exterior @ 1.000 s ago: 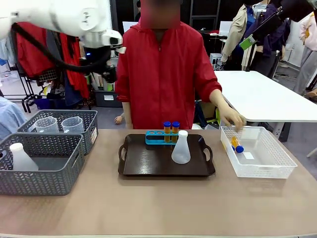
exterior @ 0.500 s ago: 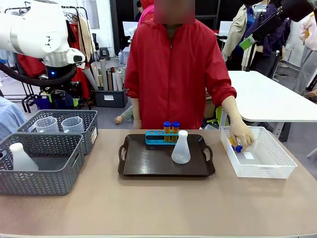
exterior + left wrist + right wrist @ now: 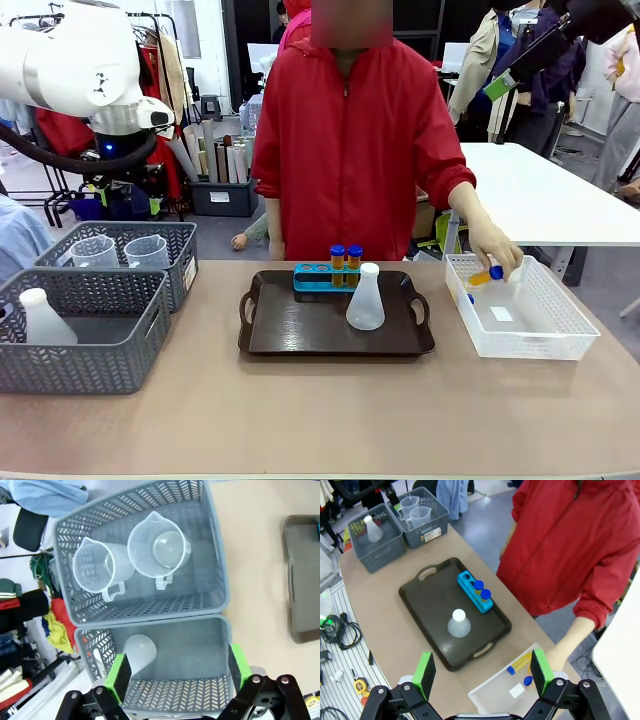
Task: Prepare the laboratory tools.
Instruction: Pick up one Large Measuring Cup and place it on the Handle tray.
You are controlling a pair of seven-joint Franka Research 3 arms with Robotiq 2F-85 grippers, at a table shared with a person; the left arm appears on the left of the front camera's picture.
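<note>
— Green rubber pads (image 3: 120,677) on black fingers: the left gripper (image 3: 178,672) stands spread as wide as it goes. Nothing is between the jaws and nothing is touched.
— What lies under it?
— A grey woven basket (image 3: 170,700) of herringbone plastic weave, directly below and between the fingers. In it is a translucent white conical flask (image 3: 140,652), close to one pad. Just past the fingertips, a second grey basket (image 3: 215,580) sits against the first. It holds two clear beakers (image 3: 159,550), round, each with a handle and a pouring spout, side by side.
— And the right gripper (image 3: 482,672)?
— Also spread wide and empty, high above the tan table (image 3: 380,610). Ahead of its fingers is a dark, smooth tray (image 3: 435,605) with cut-out handles. On it a blue rack (image 3: 470,587) carries two orange tubes (image 3: 481,591), blue-capped and upright. Another flask (image 3: 458,624) stands apart from the rack, on the gripper's side of it.
— Any more tubes?
— Yes. Nearest its fingertips is a white mesh basket (image 3: 495,697) with loose tubes (image 3: 520,662) lying inside. In the front view the person's hand (image 3: 497,250) holds one tube (image 3: 483,277) tilted over that basket.
</note>
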